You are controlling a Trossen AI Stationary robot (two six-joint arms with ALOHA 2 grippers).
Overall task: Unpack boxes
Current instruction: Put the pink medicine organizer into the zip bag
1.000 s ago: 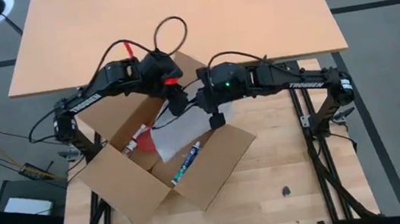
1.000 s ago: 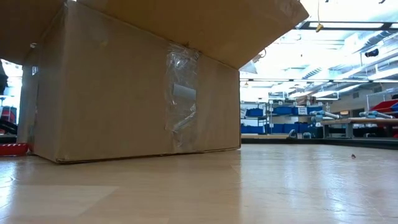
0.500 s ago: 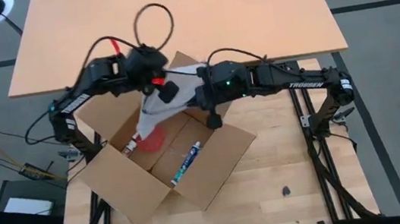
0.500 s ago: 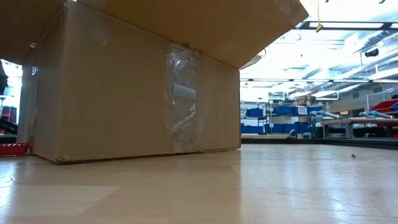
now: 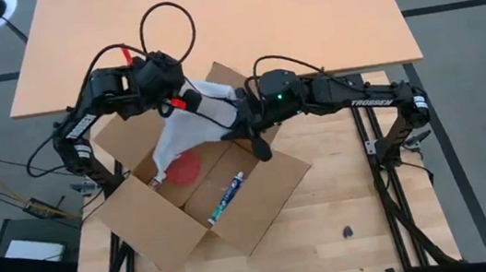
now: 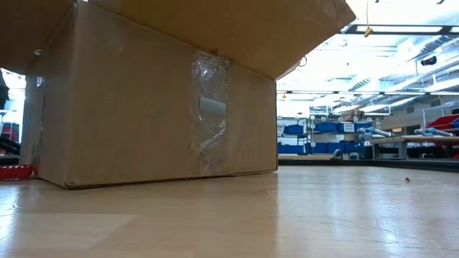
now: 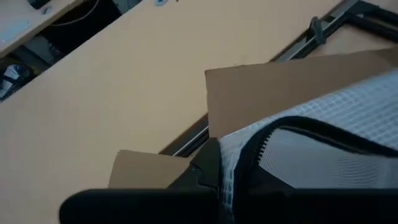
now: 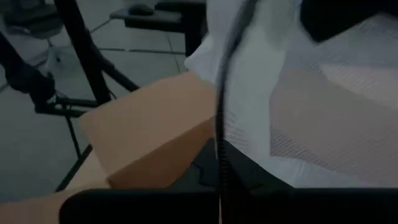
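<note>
Above the open carton, the left pincer grips a white mesh bag; the right pincer is closed.

Left hand lifts bag

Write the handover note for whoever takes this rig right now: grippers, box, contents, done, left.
Left gripper: shut on the white mesh bag, held above the carton's far corner.
Right gripper: shut, over the carton's far-right edge beside the bag; whether it grips anything cannot be told.
Carton: open on the table, flaps spread.
Done: bag lifted partly out.
Left: bag still hangs into the carton; red disc, tube and small bottle remain inside.
</note>
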